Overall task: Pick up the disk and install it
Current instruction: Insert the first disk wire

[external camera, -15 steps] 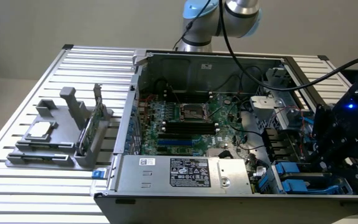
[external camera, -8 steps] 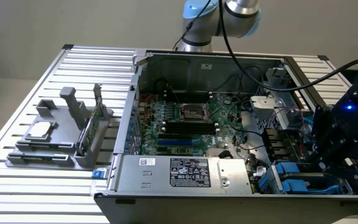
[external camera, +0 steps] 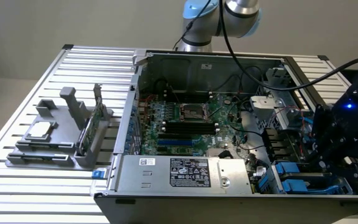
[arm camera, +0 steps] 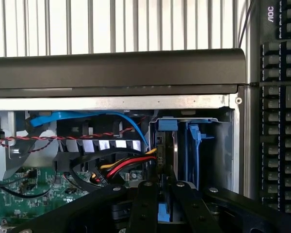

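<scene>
Now the black two-fingered gripper [arm camera: 160, 194], closed on the blue-railed silver-grey disk [arm camera: 167, 145], should press squarely (no tilt) into the bay.

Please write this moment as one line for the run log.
task: install disk | gripper: shut on disk | disk: upright, edge-on in drive bay | bay: corner of open computer case

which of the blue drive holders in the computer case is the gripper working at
The gripper is over the blue holder farther from the case's front corner, at the exterior view's right; the other blue holder sits beside it.
</scene>
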{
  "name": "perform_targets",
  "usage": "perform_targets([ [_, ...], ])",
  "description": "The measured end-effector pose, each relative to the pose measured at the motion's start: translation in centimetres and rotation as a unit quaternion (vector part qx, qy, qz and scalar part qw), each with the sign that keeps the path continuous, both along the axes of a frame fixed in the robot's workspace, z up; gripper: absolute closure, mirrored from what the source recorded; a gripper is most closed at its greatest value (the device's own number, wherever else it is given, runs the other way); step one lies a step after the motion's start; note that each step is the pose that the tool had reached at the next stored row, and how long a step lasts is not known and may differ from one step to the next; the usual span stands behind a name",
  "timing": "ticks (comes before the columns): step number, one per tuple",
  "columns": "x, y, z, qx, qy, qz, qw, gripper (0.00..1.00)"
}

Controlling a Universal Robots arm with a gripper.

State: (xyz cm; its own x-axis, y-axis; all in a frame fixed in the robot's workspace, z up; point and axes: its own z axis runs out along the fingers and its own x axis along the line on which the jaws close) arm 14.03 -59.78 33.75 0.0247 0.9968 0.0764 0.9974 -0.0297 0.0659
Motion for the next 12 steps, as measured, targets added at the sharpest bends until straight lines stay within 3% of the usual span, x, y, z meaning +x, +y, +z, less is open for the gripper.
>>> perform_targets([
  [12,0.17,0.0,-0.16,0.0,0.0,0.0,1.0,0.84],
])
